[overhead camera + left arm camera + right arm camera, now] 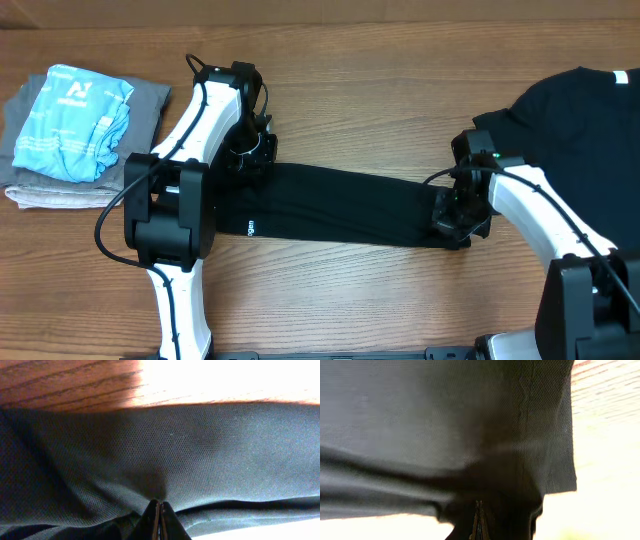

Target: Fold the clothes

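Observation:
A black T-shirt (340, 205) lies folded into a long strip across the middle of the table, with small white logo text (251, 227) near its left end. My left gripper (252, 160) is shut on the strip's left end; its closed fingertips (159, 510) pinch the fabric (190, 450). My right gripper (455, 222) is shut on the strip's right end; its closed fingertips (478, 515) sit in the dark cloth (445, 425). More black clothes (570, 150) with a white neck label (626, 79) are piled at the far right.
A stack of folded clothes, grey (150, 105) with a light blue piece (72, 122) on top, lies at the far left. Bare wooden table (350, 80) shows behind and in front of the strip.

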Action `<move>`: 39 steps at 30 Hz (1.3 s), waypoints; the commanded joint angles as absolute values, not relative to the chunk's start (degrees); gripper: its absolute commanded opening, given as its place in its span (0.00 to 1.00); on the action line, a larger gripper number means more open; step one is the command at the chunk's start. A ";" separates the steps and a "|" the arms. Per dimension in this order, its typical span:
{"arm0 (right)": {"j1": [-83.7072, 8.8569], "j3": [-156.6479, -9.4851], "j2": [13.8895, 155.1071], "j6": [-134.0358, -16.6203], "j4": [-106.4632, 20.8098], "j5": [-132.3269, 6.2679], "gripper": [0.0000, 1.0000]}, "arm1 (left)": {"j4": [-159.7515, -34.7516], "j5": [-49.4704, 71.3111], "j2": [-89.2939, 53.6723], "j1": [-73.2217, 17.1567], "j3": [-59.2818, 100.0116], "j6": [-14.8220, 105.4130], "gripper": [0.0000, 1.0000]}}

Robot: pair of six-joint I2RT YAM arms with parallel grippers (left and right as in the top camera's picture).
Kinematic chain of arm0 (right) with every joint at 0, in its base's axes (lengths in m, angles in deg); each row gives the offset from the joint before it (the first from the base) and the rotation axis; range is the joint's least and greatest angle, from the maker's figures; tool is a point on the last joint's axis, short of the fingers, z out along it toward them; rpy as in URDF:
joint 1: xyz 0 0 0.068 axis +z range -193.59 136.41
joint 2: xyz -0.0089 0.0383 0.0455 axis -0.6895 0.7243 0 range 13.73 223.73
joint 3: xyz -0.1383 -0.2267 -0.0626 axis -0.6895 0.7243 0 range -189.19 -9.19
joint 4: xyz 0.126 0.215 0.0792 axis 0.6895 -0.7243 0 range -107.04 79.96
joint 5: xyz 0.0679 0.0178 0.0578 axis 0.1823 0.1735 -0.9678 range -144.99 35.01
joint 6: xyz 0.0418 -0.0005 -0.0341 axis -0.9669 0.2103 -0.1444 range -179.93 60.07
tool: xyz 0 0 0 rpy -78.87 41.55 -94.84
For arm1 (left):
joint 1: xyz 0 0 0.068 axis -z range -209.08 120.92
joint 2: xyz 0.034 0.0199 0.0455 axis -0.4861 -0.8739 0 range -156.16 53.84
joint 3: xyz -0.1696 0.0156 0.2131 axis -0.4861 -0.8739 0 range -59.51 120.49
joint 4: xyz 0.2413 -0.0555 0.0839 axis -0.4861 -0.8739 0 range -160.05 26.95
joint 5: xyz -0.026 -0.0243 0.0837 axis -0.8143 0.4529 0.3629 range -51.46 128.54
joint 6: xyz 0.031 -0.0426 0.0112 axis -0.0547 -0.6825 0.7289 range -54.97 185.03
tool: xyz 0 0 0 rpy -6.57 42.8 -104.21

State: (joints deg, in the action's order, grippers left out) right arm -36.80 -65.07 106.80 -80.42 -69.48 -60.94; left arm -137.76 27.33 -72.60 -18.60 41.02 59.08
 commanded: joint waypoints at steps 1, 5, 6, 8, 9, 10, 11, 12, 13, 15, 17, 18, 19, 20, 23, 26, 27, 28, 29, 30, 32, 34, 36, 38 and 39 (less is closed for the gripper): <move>-36.98 -62.55 107.13 -81.03 -69.26 -59.96 0.04 | -137.96 26.44 -71.61 -18.64 42.40 59.93 0.04; -36.98 -62.51 107.11 -81.05 -72.50 -59.94 0.04 | -138.18 26.50 -71.61 -18.67 42.40 60.37 0.04; -36.98 -62.51 107.11 -81.12 -73.07 -59.96 0.04 | -138.20 26.50 -71.61 -18.67 42.40 60.37 0.04; -36.98 -62.51 107.11 -81.19 -73.59 -59.94 0.04 | -138.22 26.50 -71.61 -18.67 42.40 60.34 0.04; -36.98 -62.53 107.11 -81.19 -73.35 -59.94 0.04 | -138.20 26.50 -71.61 -18.67 42.40 60.34 0.05; -37.06 -62.75 107.11 -81.14 -72.85 -59.94 0.04 | -138.11 26.50 -71.61 -18.67 42.40 60.34 0.04; -37.39 -63.43 107.11 -80.97 -72.76 -59.94 0.04 | -138.03 26.61 -71.61 -18.67 42.51 60.34 0.04; -38.14 -64.50 107.11 -80.97 -73.11 -59.96 0.04 | -138.18 26.72 -71.61 -18.73 42.88 60.34 0.04; -38.73 -65.26 107.07 -80.99 -73.44 -59.98 0.04 | -138.31 26.68 -71.61 -18.84 43.29 60.32 0.05; -41.24 -67.27 107.04 -80.68 -74.36 -60.42 0.06 | -139.42 26.66 -71.61 -19.06 44.95 60.19 0.04; -44.89 -68.43 107.07 -77.58 -74.27 -64.09 0.27 | -141.39 26.68 -71.59 -19.10 47.90 60.08 0.04; -46.99 -68.46 107.07 -75.61 -73.77 -67.17 0.34 | -142.59 26.70 -71.44 -19.10 49.76 60.08 0.04; -48.76 -68.43 107.09 -73.95 -73.48 -69.53 0.36 | -143.23 26.70 -71.26 -19.08 50.94 60.10 0.04; -50.42 -68.41 107.13 -72.53 -73.13 -71.46 0.37 | -144.01 26.68 -70.80 -19.08 52.58 60.04 0.04; -56.15 -68.41 107.13 -68.73 -71.38 -77.49 0.37 | -145.02 26.83 -68.16 -19.08 56.71 58.44 0.05; -58.92 -68.39 107.13 -68.38 -70.51 -78.67 0.33 | -144.80 27.58 -64.79 -19.08 58.53 55.99 0.06; -59.23 -68.30 107.15 -67.85 -70.29 -79.50 0.31 | -144.67 28.32 -63.46 -19.08 58.66 54.99 0.07; -59.31 -68.17 107.15 -66.67 -70.07 -81.25 0.29 | -144.63 29.43 -62.17 -19.10 58.68 54.03 0.07; -59.31 -68.00 107.15 -65.62 -69.85 -82.67 0.28 | -144.65 30.59 -61.21 -19.10 58.68 53.22 0.09; -59.31 -67.78 107.15 -65.43 -69.61 -83.13 0.27 | -144.74 32.03 -60.16 -19.08 58.68 52.50 0.11; -59.31 -66.99 107.17 -65.45 -68.63 -82.95 0.27 | -145.04 33.72 -58.83 -19.10 58.68 52.08 0.13; -59.31 -65.77 107.17 -65.47 -67.10 -82.95 0.26 | -145.76 34.90 -58.34 -19.10 58.68 52.10 0.15; -59.31 -64.13 107.17 -65.45 -65.37 -82.95 0.26 | -147.01 35.84 -58.32 -19.10 58.66 52.10 0.22; -59.31 -62.38 107.17 -65.47 -63.30 -82.93 0.26 | -147.84 37.04 -58.34 -19.10 58.37 52.10 0.25; -59.31 -61.44 107.17 -65.47 -61.77 -82.91 0.26 | -148.10 37.56 -58.34 -19.10 58.24 52.10 0.25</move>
